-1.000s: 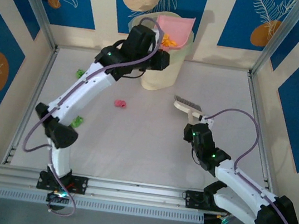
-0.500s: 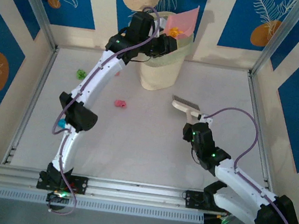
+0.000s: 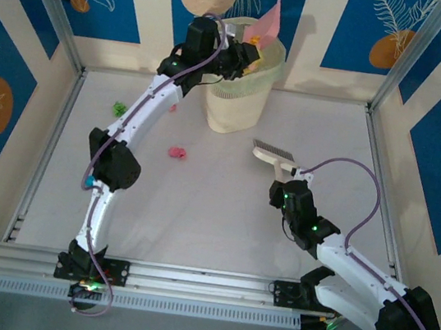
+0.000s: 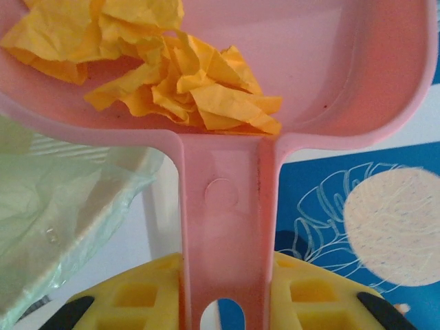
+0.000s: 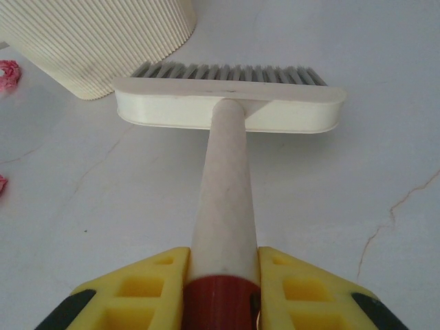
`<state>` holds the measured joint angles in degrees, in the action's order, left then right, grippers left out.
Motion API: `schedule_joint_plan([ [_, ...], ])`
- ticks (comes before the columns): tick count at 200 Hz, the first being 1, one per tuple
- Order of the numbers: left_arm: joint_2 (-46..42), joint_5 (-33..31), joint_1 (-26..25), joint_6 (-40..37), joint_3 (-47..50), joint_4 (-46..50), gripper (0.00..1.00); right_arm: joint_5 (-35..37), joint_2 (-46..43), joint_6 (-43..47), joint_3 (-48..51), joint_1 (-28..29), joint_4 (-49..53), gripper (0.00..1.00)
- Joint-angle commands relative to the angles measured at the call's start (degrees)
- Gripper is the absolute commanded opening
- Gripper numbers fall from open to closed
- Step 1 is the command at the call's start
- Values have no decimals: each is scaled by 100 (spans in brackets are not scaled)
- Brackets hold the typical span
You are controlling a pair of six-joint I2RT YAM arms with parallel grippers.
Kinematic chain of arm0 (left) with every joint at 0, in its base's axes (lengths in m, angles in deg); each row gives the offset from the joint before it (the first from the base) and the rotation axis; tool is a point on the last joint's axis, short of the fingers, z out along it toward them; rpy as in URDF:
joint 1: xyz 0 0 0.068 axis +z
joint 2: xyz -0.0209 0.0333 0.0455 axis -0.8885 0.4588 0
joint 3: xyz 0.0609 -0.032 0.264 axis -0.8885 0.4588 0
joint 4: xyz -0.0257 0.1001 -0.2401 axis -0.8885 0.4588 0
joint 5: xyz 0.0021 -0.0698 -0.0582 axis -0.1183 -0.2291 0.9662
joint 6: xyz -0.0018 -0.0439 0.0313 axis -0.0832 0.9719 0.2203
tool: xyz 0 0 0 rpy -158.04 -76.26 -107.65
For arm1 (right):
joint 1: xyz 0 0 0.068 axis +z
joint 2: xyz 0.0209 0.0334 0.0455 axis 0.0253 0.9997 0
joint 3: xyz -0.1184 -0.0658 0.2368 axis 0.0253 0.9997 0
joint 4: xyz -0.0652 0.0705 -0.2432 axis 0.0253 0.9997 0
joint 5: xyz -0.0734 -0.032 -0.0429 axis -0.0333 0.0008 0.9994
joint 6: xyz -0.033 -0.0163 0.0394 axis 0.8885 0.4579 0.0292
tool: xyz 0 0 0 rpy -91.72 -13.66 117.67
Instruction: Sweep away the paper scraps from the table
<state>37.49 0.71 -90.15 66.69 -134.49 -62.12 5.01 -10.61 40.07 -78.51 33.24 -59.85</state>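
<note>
Crumpled yellow paper scraps (image 4: 185, 82) held in glossy pink plastic dustpan (image 4: 344, 82) above ribbed cream bin (image 3: 233, 109). Dustpan handle clamped by left gripper (image 4: 227, 302), cream bristle brush (image 5: 230, 103) by right gripper (image 5: 223, 289).

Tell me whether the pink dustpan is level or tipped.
Tipped: the dustpan stands steeply over the bin, held by the left gripper; yellow scraps lie inside.

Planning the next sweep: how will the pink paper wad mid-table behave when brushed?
The pink wad is tiny and crumpled, so probably very light and apt to tumble ahead of the brush. The table looks smooth, so it should slide rather than snag.
</note>
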Motion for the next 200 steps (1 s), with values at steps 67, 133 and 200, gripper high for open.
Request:
schedule_joint_plan([
  [67,-38,225,162,1228,626,-1960,0,-75,80,133,-214,-35,-375,0],
  [133,40,220,182,2244,1247,-3652,0,-91,139,164,-216,-26,-402,0],
  [200,1,-211,171,3213,2105,-5230,0,-95,202,178,-234,-35,-426,0],
])
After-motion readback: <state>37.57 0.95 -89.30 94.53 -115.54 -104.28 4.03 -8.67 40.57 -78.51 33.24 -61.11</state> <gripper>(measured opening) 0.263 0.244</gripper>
